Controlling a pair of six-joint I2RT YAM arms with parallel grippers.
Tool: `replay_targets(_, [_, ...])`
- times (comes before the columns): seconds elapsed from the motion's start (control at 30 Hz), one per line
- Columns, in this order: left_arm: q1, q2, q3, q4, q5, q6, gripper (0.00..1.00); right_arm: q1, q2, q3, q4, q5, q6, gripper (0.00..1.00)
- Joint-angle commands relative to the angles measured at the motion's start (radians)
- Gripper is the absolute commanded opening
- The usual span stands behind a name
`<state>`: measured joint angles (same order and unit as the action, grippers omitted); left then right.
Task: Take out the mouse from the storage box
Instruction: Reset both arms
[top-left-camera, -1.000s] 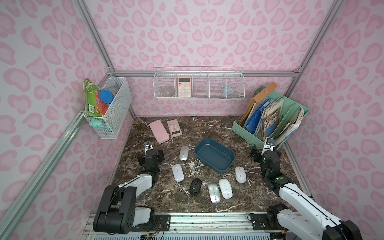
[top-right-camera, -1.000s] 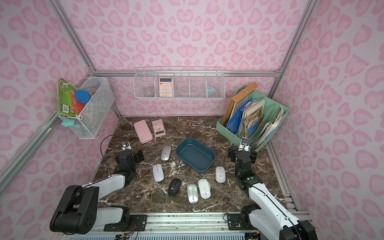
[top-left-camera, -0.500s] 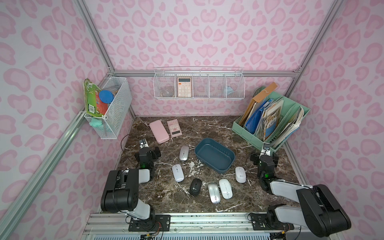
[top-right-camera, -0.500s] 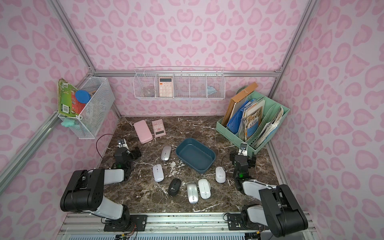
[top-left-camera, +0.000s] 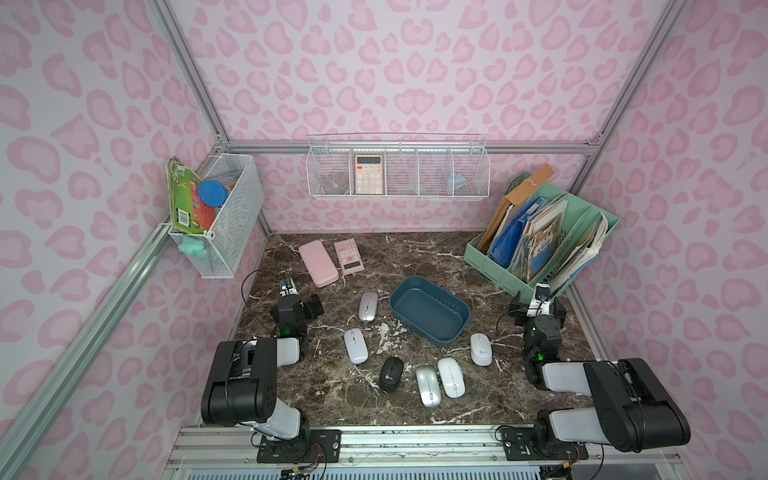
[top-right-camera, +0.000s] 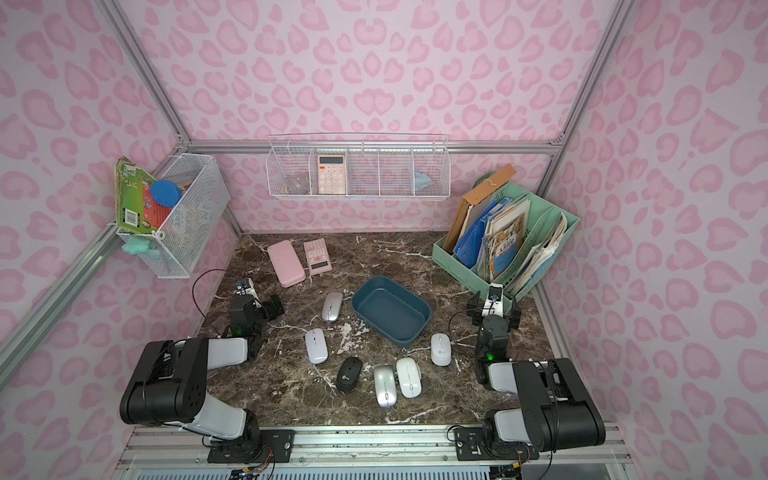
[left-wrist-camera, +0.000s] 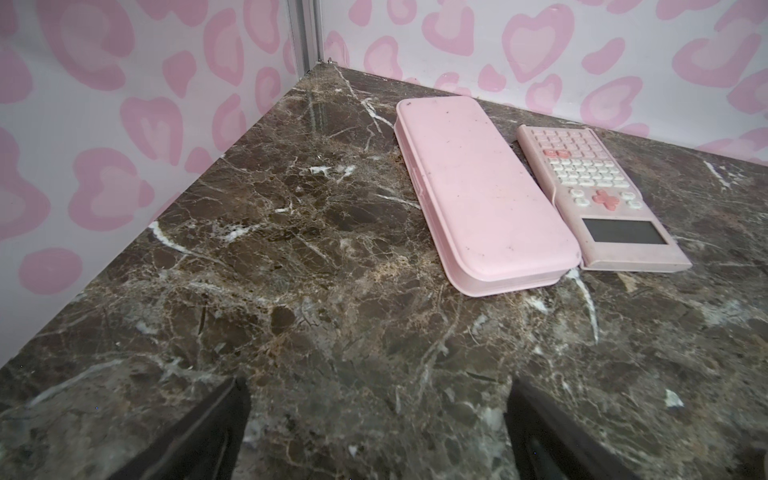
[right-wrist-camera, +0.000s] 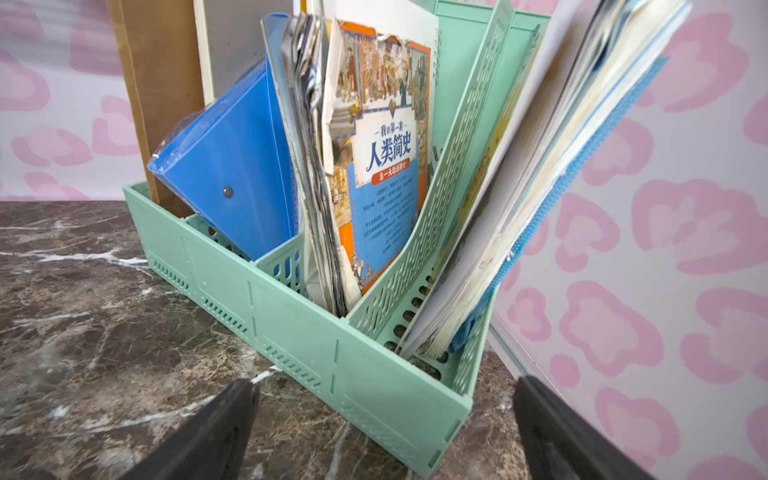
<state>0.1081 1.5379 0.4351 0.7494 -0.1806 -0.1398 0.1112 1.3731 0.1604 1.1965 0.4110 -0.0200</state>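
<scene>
Left claw and right claw wide apart, unladen; storage box shallow, dark teal-blue, rounded-cornered.

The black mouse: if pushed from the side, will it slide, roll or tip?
The black mouse lies flat and low on the table, so it would probably slide, not roll or tip. Its rounded, smooth-looking top may slip from a grip. It looks like hard plastic, so likely stiff and light.

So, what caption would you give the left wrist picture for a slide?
Open left gripper over marble table, facing a pink case beside a pink calculator.
</scene>
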Motion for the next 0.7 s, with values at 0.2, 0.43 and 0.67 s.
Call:
replay_targets(0.2, [-0.002, -0.004, 0.005, 0.008, 0.000, -0.009, 0.99, -0.074, 0.198, 0.020, 0.226, -0.220, 0.053, 1.00])
replay_targets(0.43, [0.002, 0.005, 0.023, -0.019, 0.007, -0.015, 0.99, -0.064, 0.199, 0.023, 0.212, -0.191, 0.052, 1.00])
replay_targets(0.67, [-0.007, -0.009, 0.007, -0.007, -0.003, -0.005, 0.99, -0.064, 0.196, 0.022, 0.212, -0.189, 0.053, 1.00])
